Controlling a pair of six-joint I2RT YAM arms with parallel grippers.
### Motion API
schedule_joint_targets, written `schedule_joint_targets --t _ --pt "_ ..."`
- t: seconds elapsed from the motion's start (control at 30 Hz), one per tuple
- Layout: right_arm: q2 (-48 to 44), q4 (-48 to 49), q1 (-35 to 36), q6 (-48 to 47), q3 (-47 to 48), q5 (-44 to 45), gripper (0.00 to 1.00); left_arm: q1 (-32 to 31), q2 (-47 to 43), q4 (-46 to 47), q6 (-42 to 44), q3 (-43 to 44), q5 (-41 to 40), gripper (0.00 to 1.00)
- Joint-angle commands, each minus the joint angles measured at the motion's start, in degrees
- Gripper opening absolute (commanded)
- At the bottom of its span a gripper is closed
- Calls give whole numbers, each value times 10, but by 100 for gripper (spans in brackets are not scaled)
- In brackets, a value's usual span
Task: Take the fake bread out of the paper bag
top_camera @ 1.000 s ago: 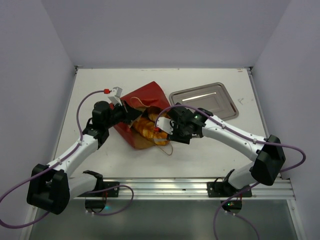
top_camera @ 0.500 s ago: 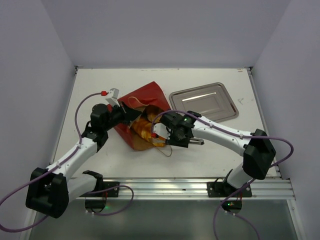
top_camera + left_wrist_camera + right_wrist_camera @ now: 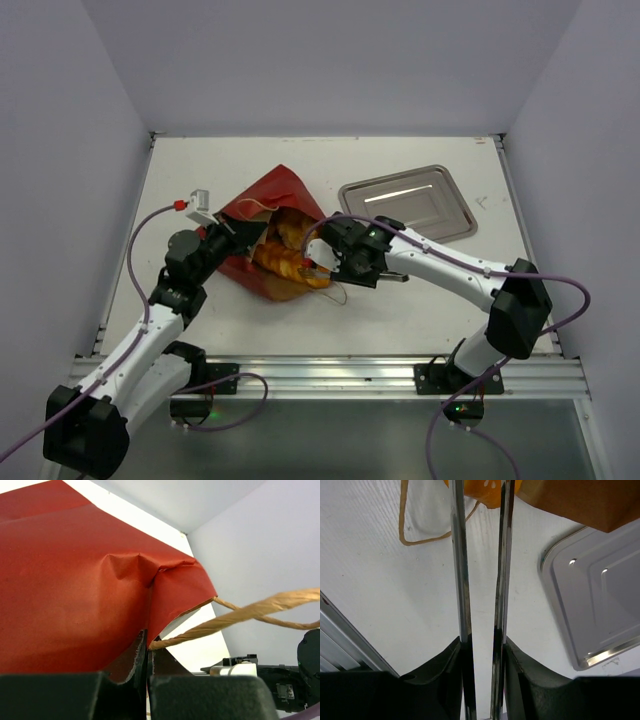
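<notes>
**Item: fake bread**. Glossy golden-orange pieces lying in the open mouth of the paper bag, none yet out on the desk. In the overhead view, two pieces can be told apart. Any more are hidden by the paper, so a full count cannot be given.

**Container: paper bag**, one. Dark red outside and brown inside, lying on its side near the middle of the desk with its mouth towards the right arm. One string handle shows in the left wrist view, and one loop lies on the desk by the mouth.

**Left pincer**, one. It is closed on the bag's upper edge, with red paper pinched between its jaws, and holds the mouth up.

**Right pincer**, one. It is at the bag's mouth with its jaws narrow and near parallel. Orange bread shows at the top of its wrist view, but the fingertips run out of frame. Whether they grip anything cannot be told.

**Beside: metal tray**, one, lying just right of the bag with nothing visible in it.

**Hazards, as judged:**
- A slim pinch on a glossy surface may slip as the piece is drawn out.
- The loose handle loop lies close to the right pincer and may snag on it.
- The thin paper may tear or pull free of the left pincer, letting the mouth fall shut.
- The whole bag may drag along with the bread.
</notes>
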Motion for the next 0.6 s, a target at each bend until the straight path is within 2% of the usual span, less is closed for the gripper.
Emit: schedule_joint_targets --t 0.0,0.13,0.23,0.4,0.57 --pt "-22 3 -7 6 41 -5 22 -4 -33 25 -43 -9 -45 0" --pt "-26 4 -10 3 54 -38 8 -6 -26 24 -49 -16 -46 0" --pt "-34 7 -11 -3 61 -62 2 -9 -13 32 -49 -21 -42 0" --pt "-56 15 -15 -9 78 -77 0 -14 13 66 -51 -36 -25 0" --pt "-70 35 -21 -21 83 -54 0 -20 35 90 -52 -49 -23 0"
